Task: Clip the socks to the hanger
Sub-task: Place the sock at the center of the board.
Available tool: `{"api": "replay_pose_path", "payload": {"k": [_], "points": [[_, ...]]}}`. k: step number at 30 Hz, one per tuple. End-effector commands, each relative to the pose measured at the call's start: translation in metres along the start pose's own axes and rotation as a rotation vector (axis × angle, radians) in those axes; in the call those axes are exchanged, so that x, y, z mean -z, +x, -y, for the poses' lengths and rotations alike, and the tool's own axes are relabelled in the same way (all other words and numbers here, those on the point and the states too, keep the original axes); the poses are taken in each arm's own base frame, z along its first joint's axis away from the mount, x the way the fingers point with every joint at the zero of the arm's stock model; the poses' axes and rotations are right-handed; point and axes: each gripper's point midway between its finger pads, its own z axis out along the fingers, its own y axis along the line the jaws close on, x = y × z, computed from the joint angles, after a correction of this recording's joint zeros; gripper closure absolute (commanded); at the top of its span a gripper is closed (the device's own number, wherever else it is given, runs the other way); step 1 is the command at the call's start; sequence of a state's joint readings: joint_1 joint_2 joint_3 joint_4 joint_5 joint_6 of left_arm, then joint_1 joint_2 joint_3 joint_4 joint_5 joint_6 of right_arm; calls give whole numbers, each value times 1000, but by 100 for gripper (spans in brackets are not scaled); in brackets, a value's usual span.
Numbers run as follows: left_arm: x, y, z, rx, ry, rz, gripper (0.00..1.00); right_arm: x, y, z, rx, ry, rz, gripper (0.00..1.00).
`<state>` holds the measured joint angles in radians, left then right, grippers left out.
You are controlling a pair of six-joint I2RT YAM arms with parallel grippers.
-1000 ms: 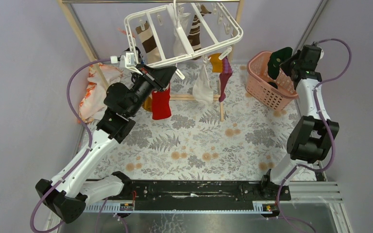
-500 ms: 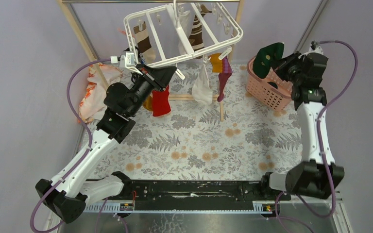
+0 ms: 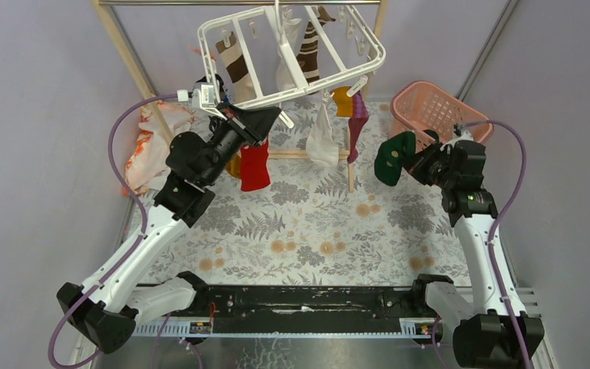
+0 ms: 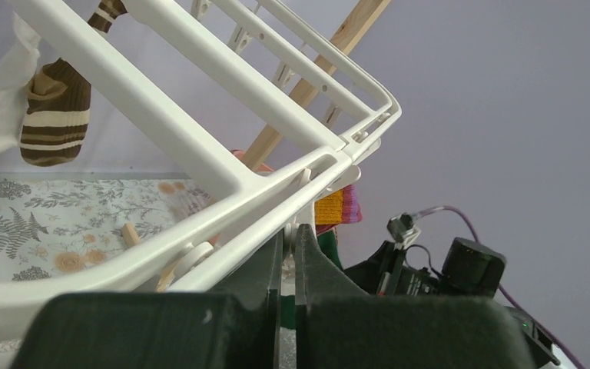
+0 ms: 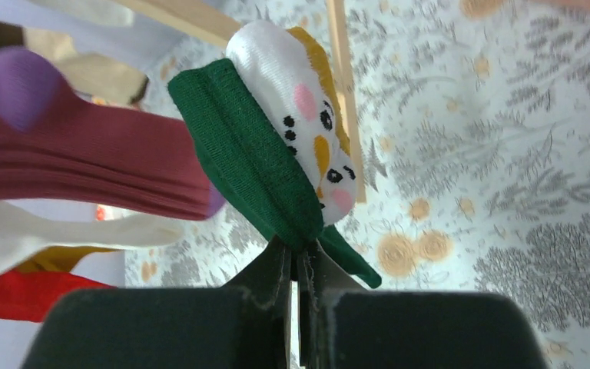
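The white hanger (image 3: 305, 86) hangs tilted from the rack rod, and its bars fill the left wrist view (image 4: 200, 154). Clipped to it are brown-striped socks (image 3: 236, 65), a white sock (image 3: 322, 138), a red sock (image 3: 255, 164), an orange sock (image 3: 342, 98) and a purple-toed maroon sock (image 3: 356, 123). My left gripper (image 3: 267, 119) (image 4: 288, 234) is shut on a white clip at the hanger's near edge. My right gripper (image 3: 416, 160) (image 5: 298, 257) is shut on a green sock (image 3: 392, 157) with a white face patch (image 5: 253, 161). It holds the sock in the air right of the hanging socks.
A pink lattice basket (image 3: 430, 108) stands at the back right behind my right arm. An orange-and-white cloth (image 3: 150, 142) lies at the left by the wooden rack post (image 3: 127, 54). The rack's low wooden bar (image 3: 292, 154) crosses the floral table cover.
My right arm has swung from over the pink basket to the left and nearer, carrying the green sock towards the hanger. My left gripper has stayed on the clip.
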<state>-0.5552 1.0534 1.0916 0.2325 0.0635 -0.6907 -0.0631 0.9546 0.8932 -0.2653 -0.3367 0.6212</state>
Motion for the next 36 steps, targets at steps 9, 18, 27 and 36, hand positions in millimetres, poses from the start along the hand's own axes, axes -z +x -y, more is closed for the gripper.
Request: {"api": "replay_pose_path", "payload": {"k": [9, 18, 27, 36], "points": [[-11, 7, 7, 1, 34, -49, 100, -28, 111, 17, -39, -72, -308, 100], [-11, 6, 1, -51, -2, -66, 100, -46, 162, 74, 27, 122, -449, 52], [-11, 15, -3, -54, 4, -83, 100, -57, 128, 76, 57, 198, -310, 31], [-7, 15, -5, -66, -3, -84, 100, -71, 122, 90, 121, 271, -302, 41]]}}
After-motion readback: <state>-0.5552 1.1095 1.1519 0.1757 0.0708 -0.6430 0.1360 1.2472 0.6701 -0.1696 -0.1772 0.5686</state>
